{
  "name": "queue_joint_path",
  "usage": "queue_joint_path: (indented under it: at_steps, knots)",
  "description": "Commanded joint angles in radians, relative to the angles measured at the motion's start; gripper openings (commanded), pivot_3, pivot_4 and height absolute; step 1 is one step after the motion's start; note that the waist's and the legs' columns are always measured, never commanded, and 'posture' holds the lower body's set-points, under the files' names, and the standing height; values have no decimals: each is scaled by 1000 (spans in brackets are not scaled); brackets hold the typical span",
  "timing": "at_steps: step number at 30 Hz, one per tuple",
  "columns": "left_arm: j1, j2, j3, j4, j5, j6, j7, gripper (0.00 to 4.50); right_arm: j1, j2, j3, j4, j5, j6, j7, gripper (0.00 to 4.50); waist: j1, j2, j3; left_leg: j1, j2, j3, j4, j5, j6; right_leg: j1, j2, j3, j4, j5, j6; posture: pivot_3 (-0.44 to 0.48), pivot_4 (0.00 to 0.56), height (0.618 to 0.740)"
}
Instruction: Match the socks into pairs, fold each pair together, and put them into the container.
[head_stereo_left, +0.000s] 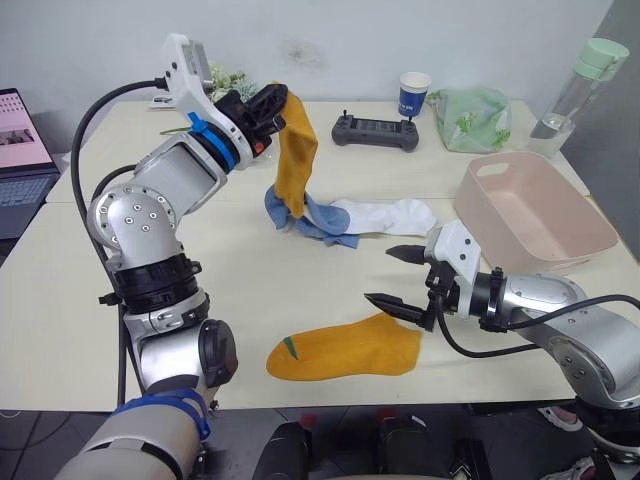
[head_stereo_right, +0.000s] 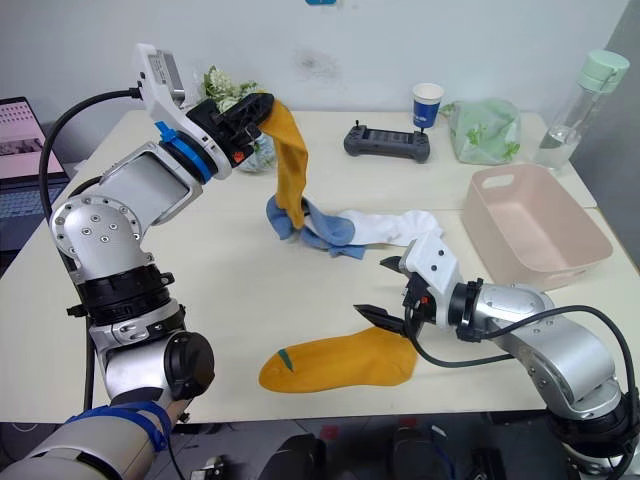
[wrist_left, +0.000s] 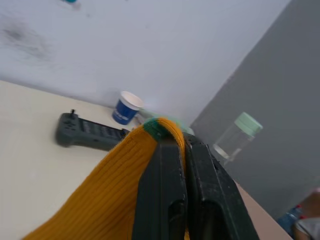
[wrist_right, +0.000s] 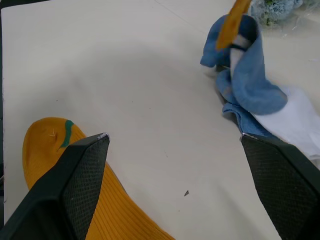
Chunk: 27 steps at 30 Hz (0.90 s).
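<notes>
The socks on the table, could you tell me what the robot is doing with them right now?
The left claw is shut on one orange sock, lifting it from the pile of blue socks and white sock. The right claw is open over the other orange sock, lying flat. The pink tub holds no socks yet.

Arm and gripper pose

The left arm was raised with its elbow bent, and the left gripper (head_stereo_left: 278, 104) was clamped on a mustard-orange sock (head_stereo_left: 296, 150). The right arm reached low and forward; the right gripper (head_stereo_left: 395, 277) stood with its fingers spread wide.
</notes>
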Motion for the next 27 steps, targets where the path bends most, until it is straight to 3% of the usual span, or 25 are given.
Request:
queue_joint_path:
  at_steps: [1,9,17,21,27]
  knots:
    - [-45,17,11,-32,-80,52,6,44,4,-13,-22,-37,7,-4,-5,4500,0,0,0,0,0,0,0,0,0,0,0,0,0,0,0,0,150,740]
    - [-28,-32,4,-68,-311,157,19,44,24,-37,-51,-44,16,17,-3,4500,2,0,0,-1,0,0,1,0,0,0,0,0,0,0,0,0,150,740]
    - [106,-140,-110,-137,-558,174,57,44,93,-175,-118,-40,17,68,32,4500,4,0,0,-1,0,1,2,0,0,0,0,1,0,0,0,0,150,740]
    - [257,-61,-171,-159,-477,169,-47,44,115,-214,-141,-28,7,81,24,4500,-3,0,0,0,0,3,1,0,0,0,0,3,1,0,0,0,150,740]
    - [543,171,-318,-62,-148,5,-370,44,104,-218,-125,5,-31,80,-4,4500,-1,1,0,6,1,5,-2,0,0,1,2,6,1,0,0,0,150,740]
